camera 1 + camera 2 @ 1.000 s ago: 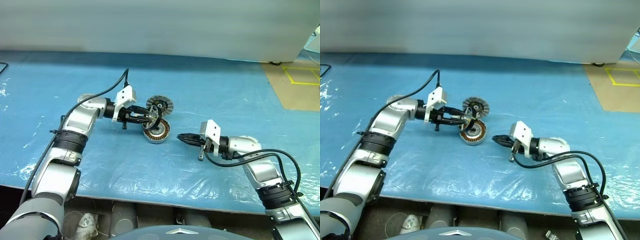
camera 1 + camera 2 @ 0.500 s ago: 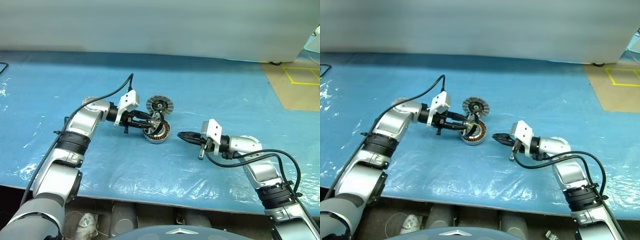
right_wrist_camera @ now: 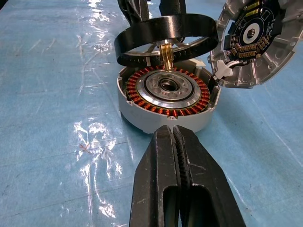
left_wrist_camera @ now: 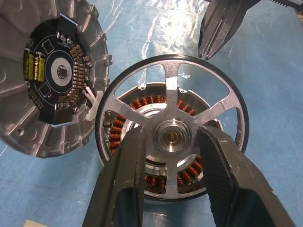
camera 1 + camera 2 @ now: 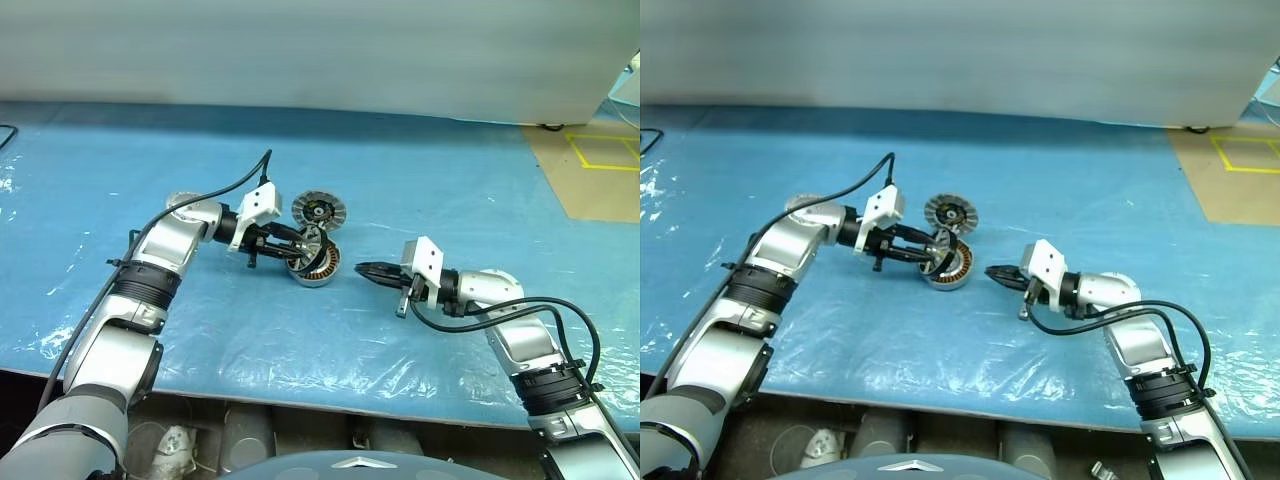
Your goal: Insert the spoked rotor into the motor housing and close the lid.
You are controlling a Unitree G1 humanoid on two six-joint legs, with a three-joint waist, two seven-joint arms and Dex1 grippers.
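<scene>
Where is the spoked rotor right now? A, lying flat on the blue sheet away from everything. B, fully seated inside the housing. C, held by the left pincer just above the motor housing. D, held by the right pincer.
C: the left pincer grips the spoked rotor by its hub, above the motor housing.

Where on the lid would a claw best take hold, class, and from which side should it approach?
Grip the lid across its ribbed outer rim, on the edge facing away from the motor housing. It leans tilted against the housing with its circuit face exposed, so the far rim looks free. The left claw, shut on the spoked rotor, crowds the housing side.
</scene>
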